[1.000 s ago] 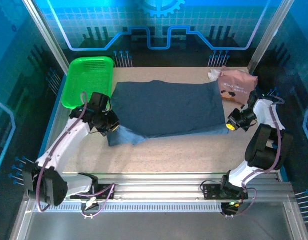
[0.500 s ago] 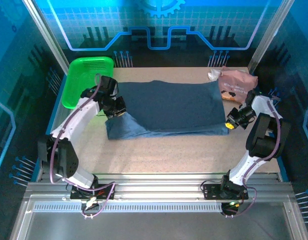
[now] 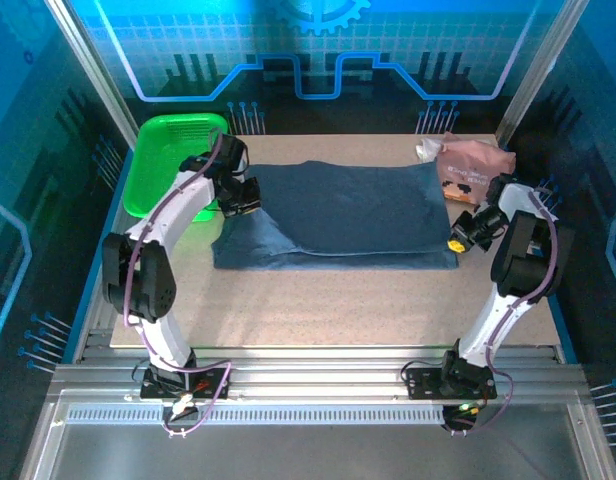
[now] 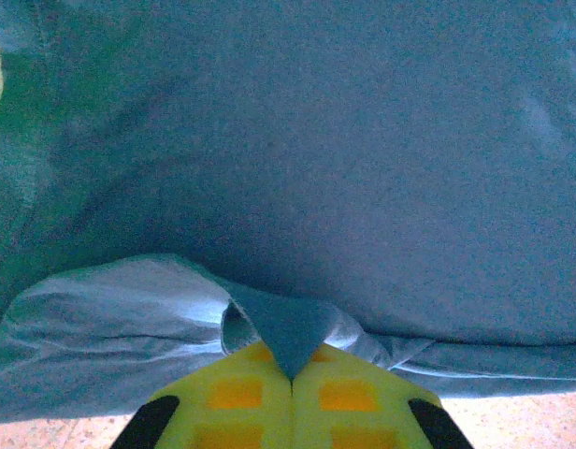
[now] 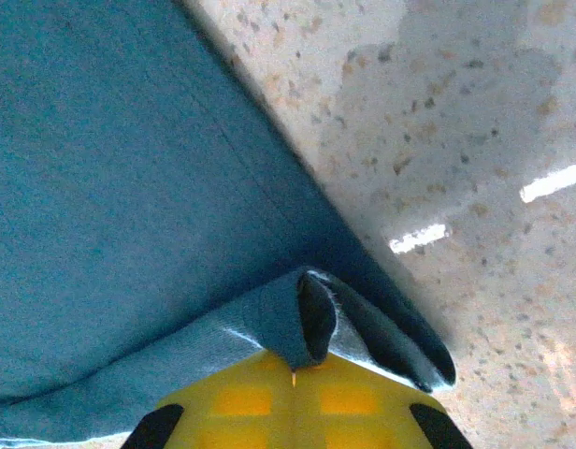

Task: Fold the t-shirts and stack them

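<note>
The slate-blue t-shirt point(image 3: 338, 215) lies folded across the middle of the table. My left gripper point(image 3: 244, 197) is shut on its left edge, a corner of cloth point(image 4: 288, 337) pinched between the yellow pads. At the shirt's right corner my right gripper point(image 3: 458, 240) is shut on a rolled fold of the blue cloth point(image 5: 288, 323). The pink t-shirt point(image 3: 474, 172) with a dark-and-white print lies bunched at the back right, next to the right arm.
A bright green mesh basket point(image 3: 168, 160) stands at the back left, just behind the left arm. Bare speckled tabletop point(image 3: 338, 300) stretches in front of the shirt toward the arm bases. Frame posts and blue walls close in both sides.
The left gripper carried the shirt's near edge away from the arm bases. The left arm swung back beside the basket; the right moved slightly back.
</note>
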